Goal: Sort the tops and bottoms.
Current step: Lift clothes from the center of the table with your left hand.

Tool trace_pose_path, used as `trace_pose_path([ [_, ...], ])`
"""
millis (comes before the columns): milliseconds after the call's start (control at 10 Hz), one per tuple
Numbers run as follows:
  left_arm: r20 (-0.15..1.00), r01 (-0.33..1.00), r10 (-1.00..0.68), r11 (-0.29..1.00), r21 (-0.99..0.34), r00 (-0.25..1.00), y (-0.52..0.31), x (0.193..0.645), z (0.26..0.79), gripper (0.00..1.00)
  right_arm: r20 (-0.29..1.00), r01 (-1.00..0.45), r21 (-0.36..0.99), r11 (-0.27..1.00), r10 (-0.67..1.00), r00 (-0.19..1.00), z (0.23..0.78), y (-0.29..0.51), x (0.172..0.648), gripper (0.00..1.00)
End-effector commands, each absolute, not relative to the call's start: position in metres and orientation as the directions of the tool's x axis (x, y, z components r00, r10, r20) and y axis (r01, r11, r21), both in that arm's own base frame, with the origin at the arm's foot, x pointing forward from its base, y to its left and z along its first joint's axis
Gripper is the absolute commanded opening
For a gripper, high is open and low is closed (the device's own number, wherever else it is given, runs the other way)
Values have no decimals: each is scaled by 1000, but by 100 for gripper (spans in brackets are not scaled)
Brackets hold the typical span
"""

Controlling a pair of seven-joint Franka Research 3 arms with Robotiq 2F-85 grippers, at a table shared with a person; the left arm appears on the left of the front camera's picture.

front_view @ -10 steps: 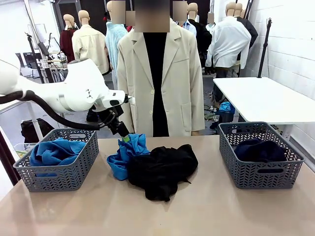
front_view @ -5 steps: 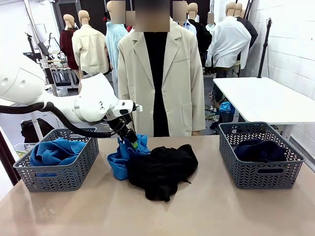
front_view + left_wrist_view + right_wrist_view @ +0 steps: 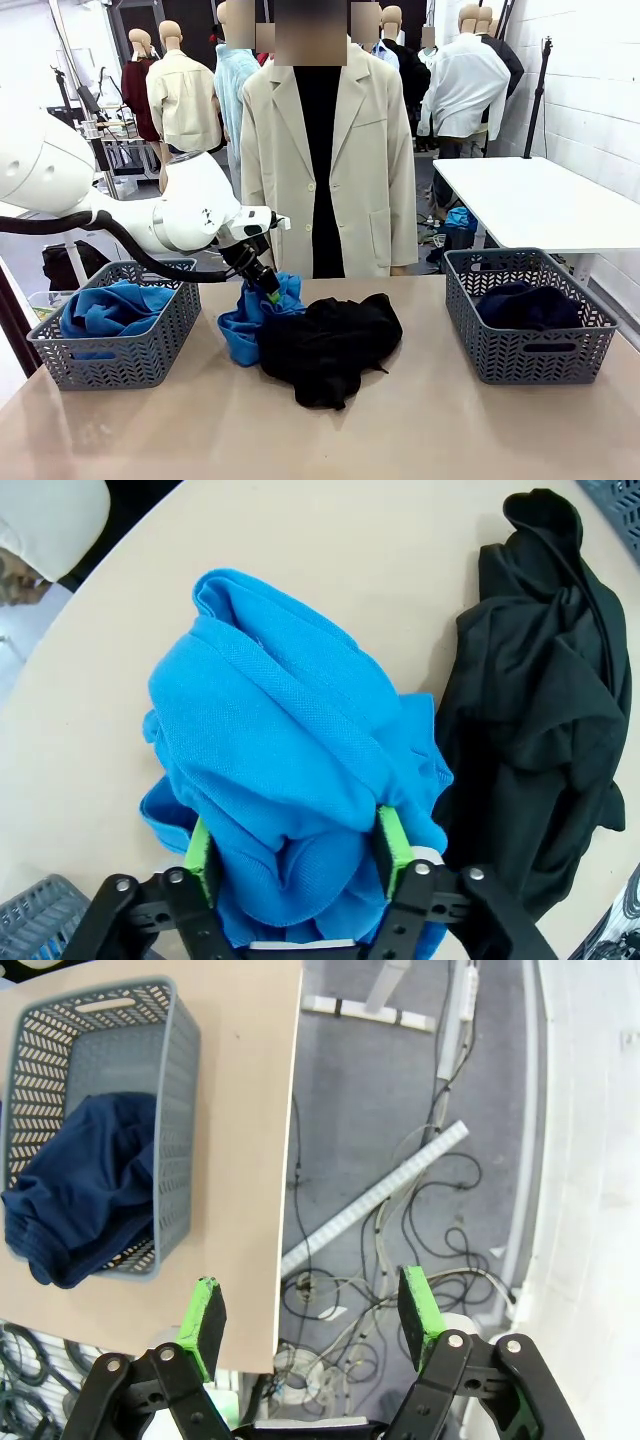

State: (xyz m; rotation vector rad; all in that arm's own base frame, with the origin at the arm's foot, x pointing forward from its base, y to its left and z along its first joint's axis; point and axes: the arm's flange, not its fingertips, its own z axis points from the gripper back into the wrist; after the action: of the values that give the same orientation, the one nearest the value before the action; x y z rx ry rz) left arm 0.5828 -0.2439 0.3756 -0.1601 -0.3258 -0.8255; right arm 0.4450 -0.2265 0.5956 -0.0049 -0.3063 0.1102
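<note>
left gripper: we see pads flanking a blue polo shirt fold, can't tell if clamped | right gripper: fingers spread wide, holding nothing

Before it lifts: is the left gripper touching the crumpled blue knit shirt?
Touching. Left wrist view: the crumpled blue knit shirt fills the left gripper, fabric pressing both green pads.

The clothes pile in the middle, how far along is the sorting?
Done: one blue garment lies in the left basket, one dark garment in the right basket. In hand: the left pincer straddles the blue shirt on the table, not yet lifted; whether it grips, I cannot tell. Left: that shirt and the black garment beside it.
</note>
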Motion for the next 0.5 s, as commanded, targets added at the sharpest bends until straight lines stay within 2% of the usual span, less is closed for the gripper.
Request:
trace_pose_path([
  [0, 337, 749, -698, 661, -38, 632, -240, 584, 382, 30, 288, -112, -35, 993, 117, 950, 596, -226, 443, 86],
  [100, 329, 747, -697, 663, -45, 638, -239, 584, 383, 10, 288, -112, -35, 993, 117, 950, 596, -226, 443, 86],
  [200, 320, 749, -700, 660, -52, 639, -240, 582, 384, 0, 288, -112, -35, 993, 117, 950, 596, -226, 443, 86],
  [400, 305, 754, -709, 655, -50, 636, -241, 578, 390, 0, 288, -112, -35, 993, 117, 950, 596, -226, 443, 86],
])
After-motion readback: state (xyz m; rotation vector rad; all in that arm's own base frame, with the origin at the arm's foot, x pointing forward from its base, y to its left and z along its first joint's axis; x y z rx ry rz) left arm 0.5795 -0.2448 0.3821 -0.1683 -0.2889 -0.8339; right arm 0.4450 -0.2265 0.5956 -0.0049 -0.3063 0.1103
